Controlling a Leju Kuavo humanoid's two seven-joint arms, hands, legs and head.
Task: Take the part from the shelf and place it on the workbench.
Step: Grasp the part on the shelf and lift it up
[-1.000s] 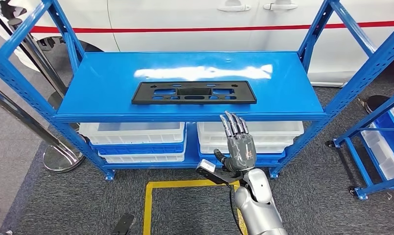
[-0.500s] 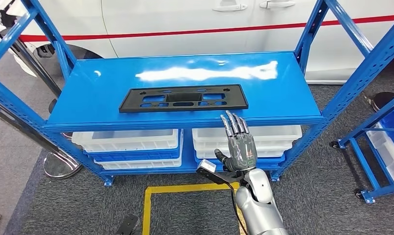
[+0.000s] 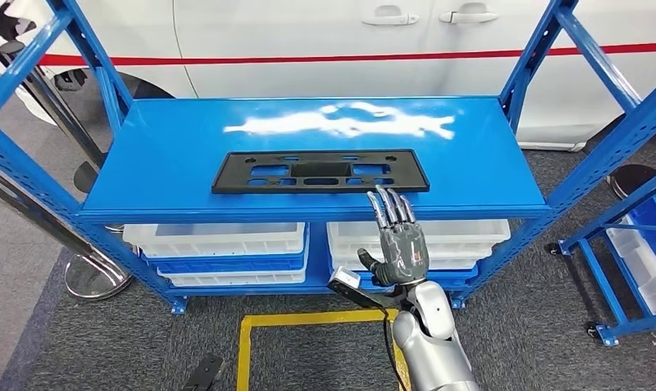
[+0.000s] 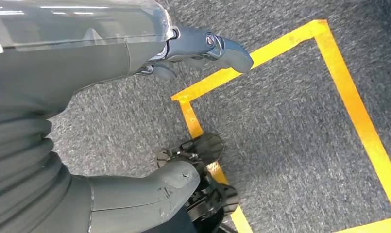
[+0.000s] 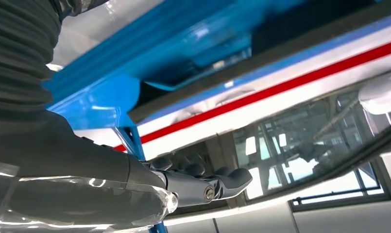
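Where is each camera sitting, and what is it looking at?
Head view: high on the robot, looking forward and down at the blue shelf with the black part; the raised right hand shows.
Left wrist view: behind the hanging left hand, looking down at grey carpet and yellow tape.
Right wrist view: behind the right hand, looking up past the shelf's edge at the white car.
Shared: head and right wrist views both show shelf, car and right hand.
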